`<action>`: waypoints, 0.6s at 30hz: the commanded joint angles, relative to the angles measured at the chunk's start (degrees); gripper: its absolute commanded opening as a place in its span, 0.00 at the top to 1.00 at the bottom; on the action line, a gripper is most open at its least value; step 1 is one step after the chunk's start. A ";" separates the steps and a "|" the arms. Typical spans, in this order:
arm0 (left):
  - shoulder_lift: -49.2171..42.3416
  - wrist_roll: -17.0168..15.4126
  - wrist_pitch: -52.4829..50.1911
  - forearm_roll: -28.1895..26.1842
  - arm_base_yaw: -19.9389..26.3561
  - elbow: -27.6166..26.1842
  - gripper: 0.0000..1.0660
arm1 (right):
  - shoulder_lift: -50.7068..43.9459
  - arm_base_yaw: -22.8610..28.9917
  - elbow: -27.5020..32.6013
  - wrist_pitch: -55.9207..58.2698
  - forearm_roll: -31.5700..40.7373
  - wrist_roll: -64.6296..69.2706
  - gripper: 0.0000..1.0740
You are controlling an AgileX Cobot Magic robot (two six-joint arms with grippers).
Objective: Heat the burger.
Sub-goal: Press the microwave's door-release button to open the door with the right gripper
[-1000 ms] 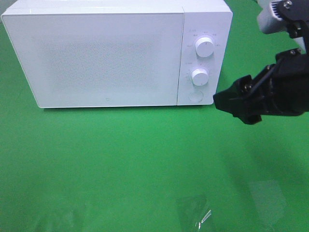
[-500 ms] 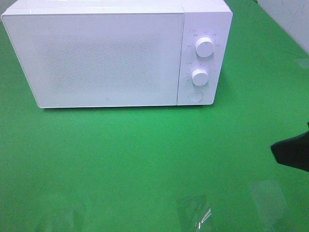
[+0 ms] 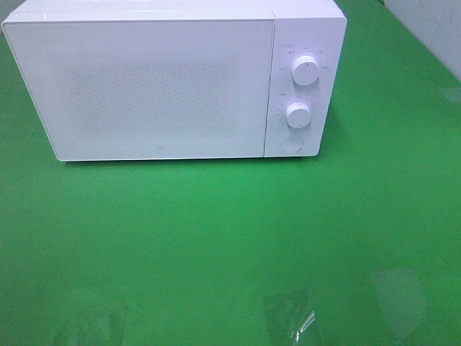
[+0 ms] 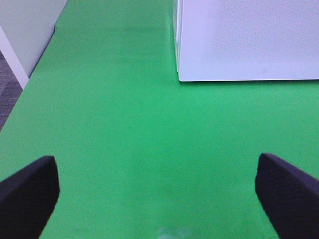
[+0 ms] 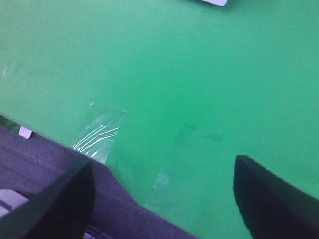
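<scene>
The green table (image 3: 216, 238) holds 1 closed microwave (image 3: 158, 79); the burger is nowhere in view. My left gripper (image 4: 157, 194) and right gripper (image 5: 167, 199) hang open, empty. Risk: heating nothing, since I cannot see whether it's inside.

Bright even light; glare washes microwave (image 3: 144, 86) door; wrist views soft.

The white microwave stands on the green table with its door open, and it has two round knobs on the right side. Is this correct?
Not quite: the door is shut, flush with the front, as the exterior high view shows. The rest holds: the white microwave stands on the green table with two round knobs on its right side.
</scene>
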 commanded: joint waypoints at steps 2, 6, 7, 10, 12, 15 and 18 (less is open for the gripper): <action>-0.06 -0.34 -0.23 -0.17 0.17 0.17 0.06 | -6.30 -5.73 -0.11 1.89 -0.57 0.00 0.29; -0.06 -0.34 -0.23 -0.17 0.17 0.17 0.06 | -11.23 -8.37 0.63 2.06 -0.57 2.52 0.29; -0.06 -0.34 -0.23 -0.17 0.17 0.17 0.06 | -13.87 -9.68 1.49 2.18 -0.57 2.98 0.29; -0.06 -0.34 -0.23 -0.17 0.17 0.17 0.06 | -18.45 -12.89 3.72 2.18 -0.52 3.27 0.29; -0.06 -0.34 -0.23 -0.17 0.17 0.17 0.06 | -20.11 -14.09 4.07 1.78 -0.52 3.90 0.29; -0.06 -0.34 -0.23 -0.17 0.17 0.17 0.06 | -21.14 -14.84 4.13 1.60 -0.52 4.58 0.29; -0.06 -0.34 -0.23 -0.17 0.17 0.17 0.06 | -24.87 -17.19 4.47 1.72 -0.40 5.33 0.29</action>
